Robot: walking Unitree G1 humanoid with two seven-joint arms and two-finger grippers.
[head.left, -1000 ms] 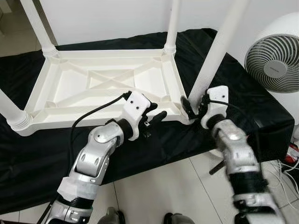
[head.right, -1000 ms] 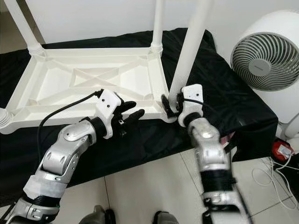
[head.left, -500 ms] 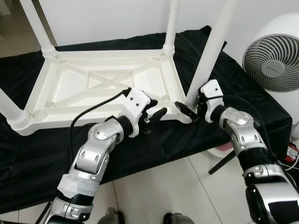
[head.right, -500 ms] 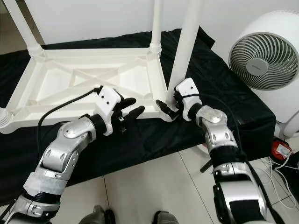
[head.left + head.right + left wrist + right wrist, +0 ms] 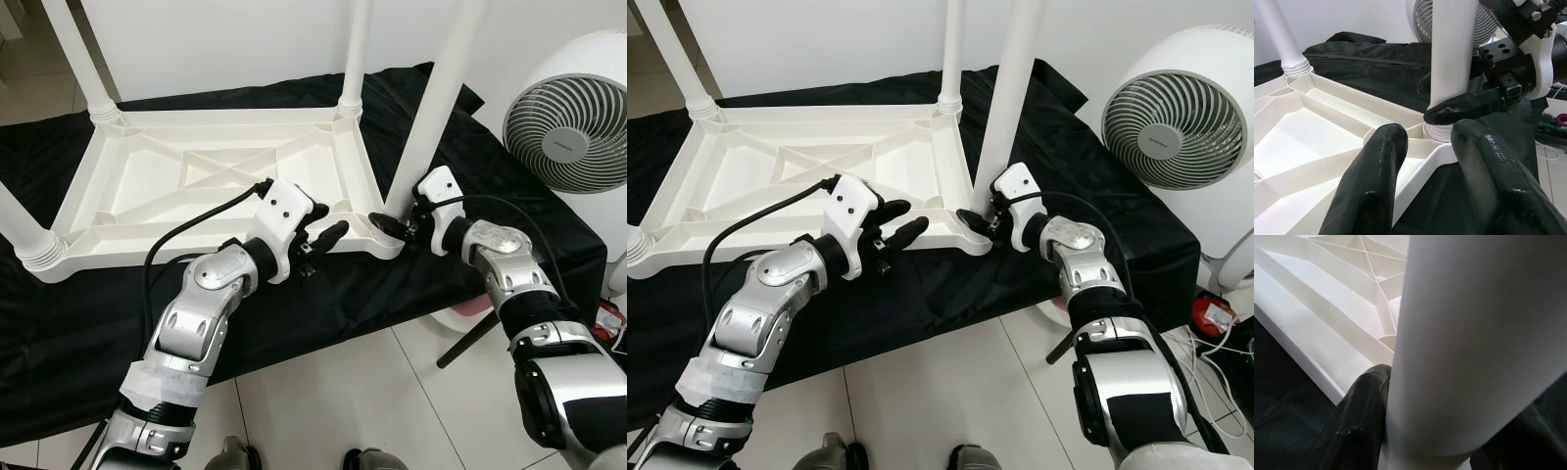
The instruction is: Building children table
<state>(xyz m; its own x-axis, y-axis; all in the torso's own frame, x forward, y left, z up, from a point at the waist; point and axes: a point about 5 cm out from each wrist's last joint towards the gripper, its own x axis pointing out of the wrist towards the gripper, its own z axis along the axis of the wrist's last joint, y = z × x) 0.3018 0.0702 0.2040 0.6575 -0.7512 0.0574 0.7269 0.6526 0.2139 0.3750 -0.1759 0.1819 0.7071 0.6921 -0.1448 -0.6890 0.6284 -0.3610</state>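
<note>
The white children's table (image 5: 216,186) lies upside down on a black-draped worktop (image 5: 88,323), its legs pointing up. Over the last second the right forearm has swung out to the right, turning the right gripper (image 5: 400,223) about the near-right leg (image 5: 431,108), still low at its base, where the leg enters the corner socket (image 5: 384,238). In the right wrist view one black finger (image 5: 1359,426) lies against the leg's foot and the other appears to sit on the far side, so the gripper looks clamped round the leg, though the far finger is barely visible. The change probably means the leg is being seated or twisted home in the last corner; the other three legs already stand in their sockets. The left gripper (image 5: 318,242) has barely shifted: it hovers just beside the table's near rim, touching nothing that can be seen, its two fingers (image 5: 1371,196) parted and empty, pointing toward the same corner. A white fan (image 5: 573,108) stands well apart, off the worktop on the robot's right.
</note>
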